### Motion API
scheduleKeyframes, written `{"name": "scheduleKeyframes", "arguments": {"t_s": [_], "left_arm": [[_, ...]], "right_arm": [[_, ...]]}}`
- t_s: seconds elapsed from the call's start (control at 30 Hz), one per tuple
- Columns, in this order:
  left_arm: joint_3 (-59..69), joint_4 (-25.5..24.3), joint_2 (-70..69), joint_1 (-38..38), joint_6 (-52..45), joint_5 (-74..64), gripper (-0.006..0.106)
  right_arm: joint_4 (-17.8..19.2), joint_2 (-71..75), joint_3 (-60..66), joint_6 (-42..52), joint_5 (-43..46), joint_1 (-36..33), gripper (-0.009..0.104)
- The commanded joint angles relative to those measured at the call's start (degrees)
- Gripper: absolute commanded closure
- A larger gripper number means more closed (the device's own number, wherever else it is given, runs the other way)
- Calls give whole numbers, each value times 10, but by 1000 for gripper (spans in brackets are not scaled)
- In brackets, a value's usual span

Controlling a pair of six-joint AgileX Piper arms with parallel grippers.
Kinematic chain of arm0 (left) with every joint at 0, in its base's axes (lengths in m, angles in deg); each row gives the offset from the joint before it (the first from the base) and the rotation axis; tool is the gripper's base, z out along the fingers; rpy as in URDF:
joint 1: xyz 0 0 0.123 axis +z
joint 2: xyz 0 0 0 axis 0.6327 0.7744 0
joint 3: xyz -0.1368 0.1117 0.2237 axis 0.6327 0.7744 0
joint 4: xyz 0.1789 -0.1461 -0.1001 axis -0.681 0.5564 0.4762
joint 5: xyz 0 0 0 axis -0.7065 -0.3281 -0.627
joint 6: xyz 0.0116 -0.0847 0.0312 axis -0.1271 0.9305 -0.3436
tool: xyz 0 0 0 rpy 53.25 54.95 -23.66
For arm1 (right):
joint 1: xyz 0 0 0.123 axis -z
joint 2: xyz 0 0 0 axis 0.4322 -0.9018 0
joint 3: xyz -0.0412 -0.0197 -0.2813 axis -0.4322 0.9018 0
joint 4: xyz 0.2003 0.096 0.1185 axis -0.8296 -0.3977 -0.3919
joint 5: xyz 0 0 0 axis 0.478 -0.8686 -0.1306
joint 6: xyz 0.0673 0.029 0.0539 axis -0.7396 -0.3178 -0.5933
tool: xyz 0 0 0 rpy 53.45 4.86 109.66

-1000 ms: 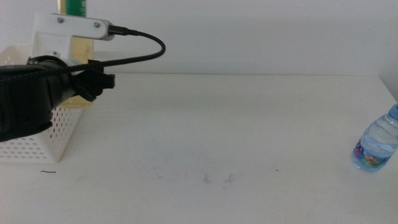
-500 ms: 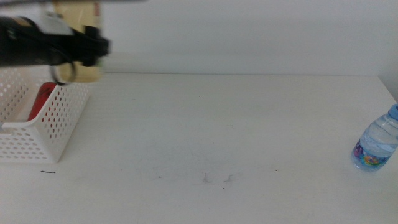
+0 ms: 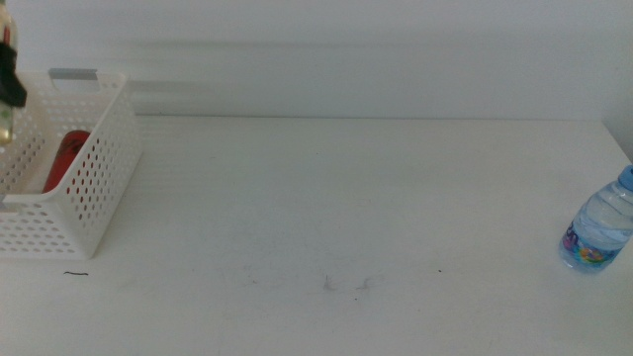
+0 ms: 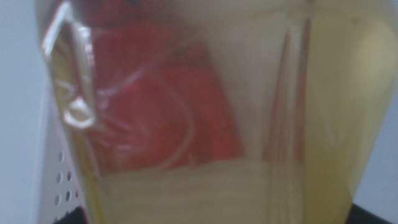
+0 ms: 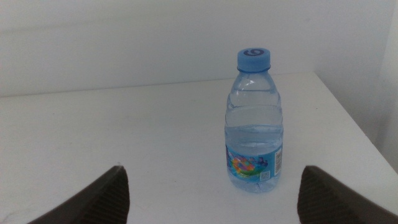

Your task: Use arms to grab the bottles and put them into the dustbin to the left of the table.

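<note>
Right wrist view gave you the relation that mattered: the clear plastic water bottle with the blue cap [image 5: 255, 124] stood upright on the plain white tabletop [image 5: 124, 137], straight ahead of the right gripper [image 5: 211, 186], right of centre between its two dark jaws, which were spread wide with nothing in them. Its long axis was vertical, so a level approach should have let the jaws close on its sides. In the middle view that bottle [image 3: 597, 231] sat at the far right of the table, well apart from the white perforated plastic basket [image 3: 94, 198] at the left edge, so the right arm was clearly the nearer one. The slim red can [image 3: 65, 160] already lay inside the basket. At the basket's far left only a sliver of the left gripper [image 3: 10, 79] showed; its wrist view was filled by the yellow-liquid bottle [image 4: 298, 124], pressed close to the lens with red showing through it, which you could read as a bottle clamped in those jaws above the basket.
</note>
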Motion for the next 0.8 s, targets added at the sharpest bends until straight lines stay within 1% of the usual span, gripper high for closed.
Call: {"name": "scheduleKeyframes", "arguments": {"t_s": [0.0, 0.23, 0.3, 0.37, 0.47, 0.67, 0.7, 0.73, 0.77], "left_arm": [[-14, 16, 33, 18, -30, 3, 101], [-14, 24, 124, 22, -82, 32, 101], [-14, 26, 143, 22, -101, 43, 98], [-14, 29, 157, 22, -114, 55, 92], [-14, 29, 172, 21, -122, 69, 74], [-17, 23, 175, 21, -131, 60, 18], [-20, 22, 172, 21, -131, 51, 11], [-23, 22, 169, 21, -126, 41, 6], [-26, 27, 162, 21, -126, 29, 7]], "right_arm": [[5, 2, 2, 2, 6, 1, 14], [5, 2, 2, 2, 6, 1, 14], [5, 2, 2, 2, 6, 1, 14], [5, 2, 2, 2, 6, 1, 14], [5, 2, 2, 2, 6, 1, 14], [5, 2, 2, 2, 6, 1, 14], [5, 2, 2, 2, 6, 1, 14], [5, 2, 2, 2, 6, 1, 14], [5, 2, 2, 2, 6, 1, 14]]}}
